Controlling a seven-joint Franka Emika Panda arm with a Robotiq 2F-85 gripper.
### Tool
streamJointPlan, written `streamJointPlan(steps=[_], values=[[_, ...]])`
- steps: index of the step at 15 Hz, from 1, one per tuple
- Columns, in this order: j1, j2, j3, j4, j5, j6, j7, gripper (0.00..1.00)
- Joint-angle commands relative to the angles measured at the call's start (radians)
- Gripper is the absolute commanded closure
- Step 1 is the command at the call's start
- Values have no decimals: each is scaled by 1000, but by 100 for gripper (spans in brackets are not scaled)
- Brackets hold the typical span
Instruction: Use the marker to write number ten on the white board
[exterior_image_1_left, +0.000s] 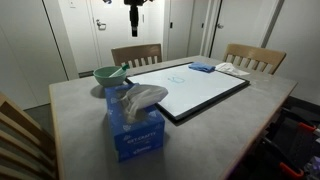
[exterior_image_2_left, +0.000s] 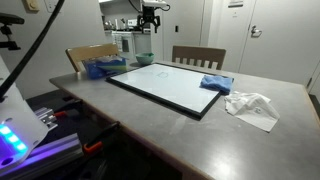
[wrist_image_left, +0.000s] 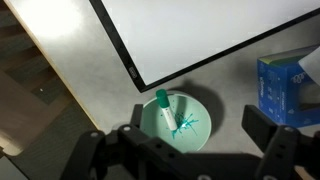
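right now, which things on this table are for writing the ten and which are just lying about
For the job:
- marker, lying in the green bowl
- white board

Just lying about:
- blue tissue box
- blue cloth on the board's corner
- crumpled white tissue
- chairs

marker (wrist_image_left: 168, 110): lying in green bowl (wrist_image_left: 153, 126) | white board (exterior_image_1_left: 200, 88): flat on table (exterior_image_1_left: 80, 112)

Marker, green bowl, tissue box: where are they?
marker (wrist_image_left: 172, 112), wrist view, middle of its pale barrel.
green bowl (wrist_image_left: 198, 108), wrist view, bare inner wall.
tissue box (wrist_image_left: 285, 92), wrist view, blue top.
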Motion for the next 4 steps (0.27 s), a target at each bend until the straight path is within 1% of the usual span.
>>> streamJointPlan(steps=[1, 4], values=[[-4, -68, 10, -55, 10, -26, 12, 0], [-12, -85, 23, -64, 19, -14, 10, 0]])
